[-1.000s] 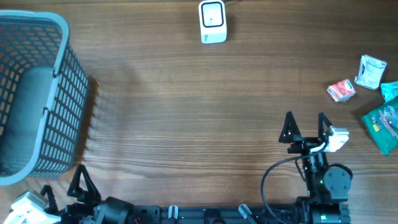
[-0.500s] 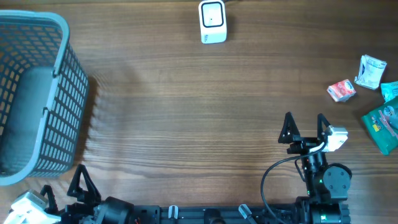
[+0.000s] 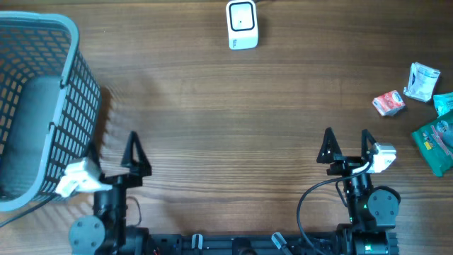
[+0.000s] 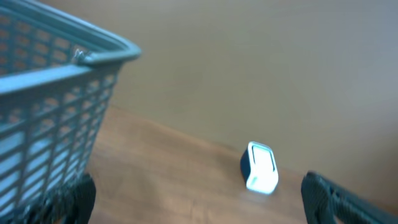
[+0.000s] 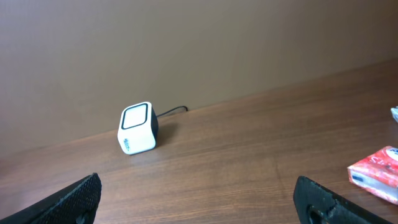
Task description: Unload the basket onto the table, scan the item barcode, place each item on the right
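One red packet [image 3: 388, 103], forward-right of right claw [image 3: 347, 134]

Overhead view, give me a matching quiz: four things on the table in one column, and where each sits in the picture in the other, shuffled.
Things:
1. grey plastic basket
2. white barcode scanner
3. red packet
4. green packet

Places:
A. top edge, near the middle
B. far left
C. right edge, lowest of the packets
D. right side, down and to the left of the white pouch

Pairs: 1-B, 2-A, 3-D, 4-C
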